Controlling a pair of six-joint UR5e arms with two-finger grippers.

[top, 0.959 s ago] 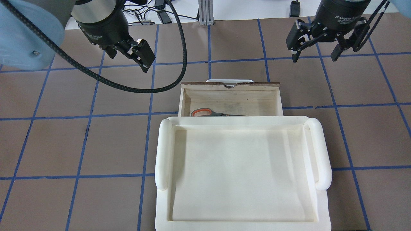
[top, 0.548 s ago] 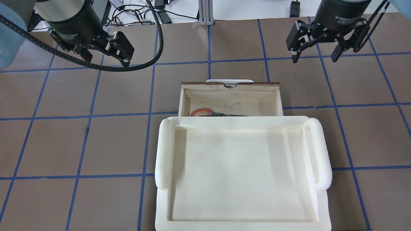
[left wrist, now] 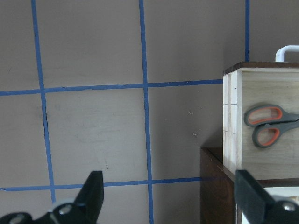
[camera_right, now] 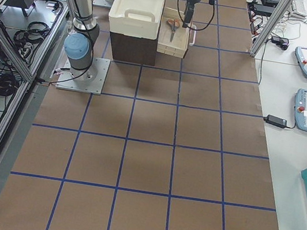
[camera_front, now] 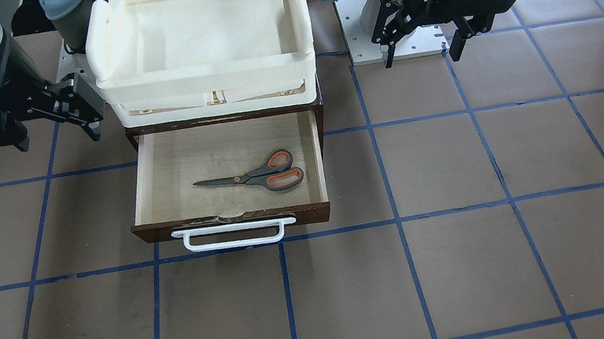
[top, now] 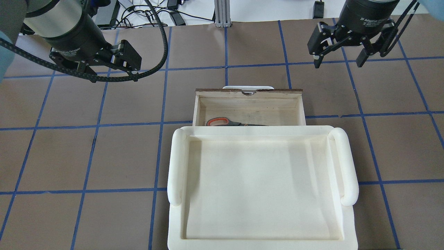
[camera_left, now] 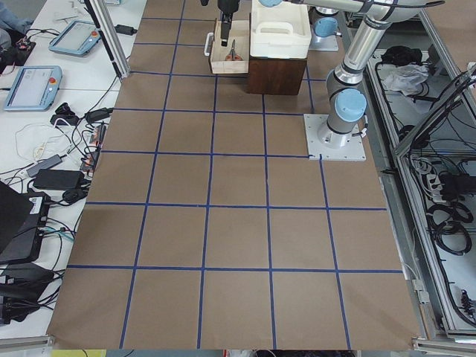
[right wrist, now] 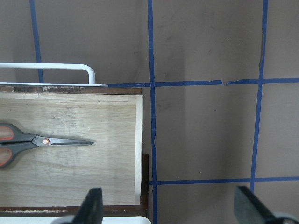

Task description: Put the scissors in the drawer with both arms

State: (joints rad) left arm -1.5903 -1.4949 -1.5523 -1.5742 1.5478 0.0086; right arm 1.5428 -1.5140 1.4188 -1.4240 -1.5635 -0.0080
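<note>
The scissors (camera_front: 260, 177) lie flat inside the open drawer (camera_front: 230, 222), handle loops toward my left side; they also show in the overhead view (top: 225, 122) and both wrist views (left wrist: 268, 126) (right wrist: 28, 140). The drawer (top: 248, 92) is pulled out from under the bin, its white handle (camera_front: 234, 240) on the far side from me. My left gripper (top: 112, 74) (camera_front: 422, 56) hovers open and empty above the table, left of the drawer. My right gripper (top: 337, 63) (camera_front: 59, 139) hovers open and empty to the drawer's right. Both wrist views show spread fingers (left wrist: 93, 189) (right wrist: 247, 203).
A cream-white plastic bin (top: 177, 163) sits on top of the dark cabinet (left wrist: 217, 186) that holds the drawer. Brown table mat with blue tape grid lines (camera_front: 398, 221) all around. A black cable (top: 156, 66) loops from my left arm.
My left gripper has moved left, away from the drawer, and turned so both fingers show spread. The right gripper has barely moved. The scissors and drawer have not moved.
</note>
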